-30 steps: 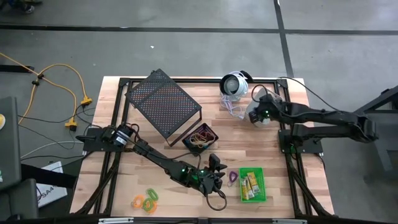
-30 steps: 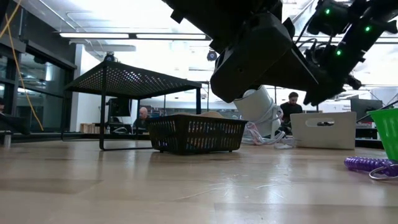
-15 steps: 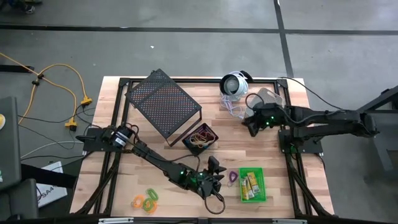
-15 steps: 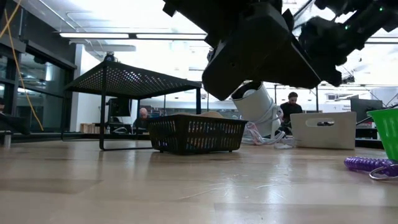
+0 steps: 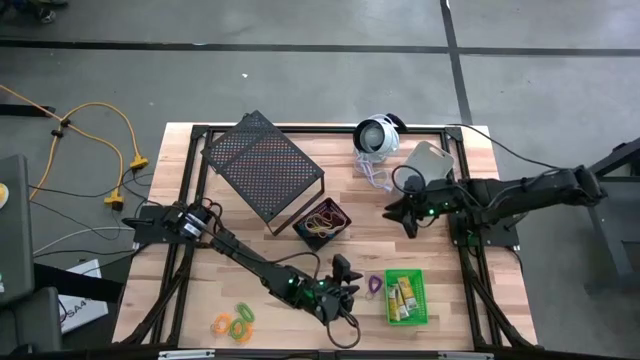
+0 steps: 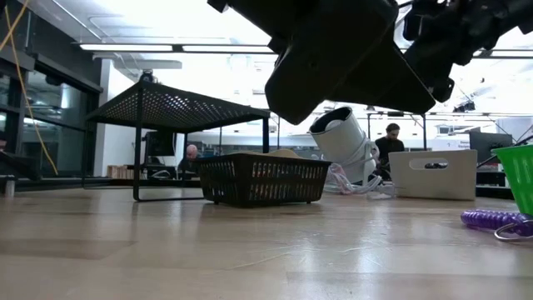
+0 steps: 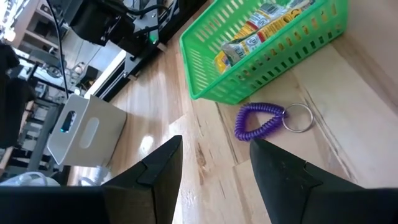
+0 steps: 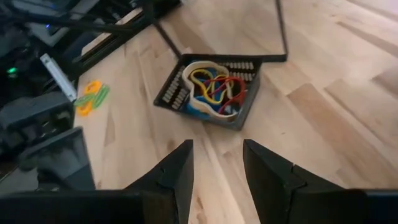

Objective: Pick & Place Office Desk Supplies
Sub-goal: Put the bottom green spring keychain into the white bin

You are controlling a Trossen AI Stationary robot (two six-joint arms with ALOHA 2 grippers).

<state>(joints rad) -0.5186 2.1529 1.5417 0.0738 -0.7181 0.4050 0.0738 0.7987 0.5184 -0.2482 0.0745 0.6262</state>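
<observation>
The purple coil loop (image 7: pixel 259 121) lay flat on the wooden table (image 5: pixel 250 245), its long axis running along the near wall of the green bin (image 7: pixel 267 46), a metal ring (image 7: pixel 297 118) at one end. It sat just beside that bin, apart from it, near the table's front edge. Yellow packets (image 7: pixel 249 38) lay lengthwise inside the bin.

The left gripper (image 7: pixel 214 165) hung low over the table just short of the loop, arm stretched diagonally from the left edge, fingers spread and holding nothing.

The black bin (image 8: pixel 208 90) stood mid-table beside the mesh rack (image 5: pixel 262 165), filled with tangled coloured bands. The right gripper (image 8: pixel 217 165) pointed towards it from the right side, arm extended level, fingers apart and empty. Orange and green loops (image 5: pixel 233 322) lay at the front left.
</observation>
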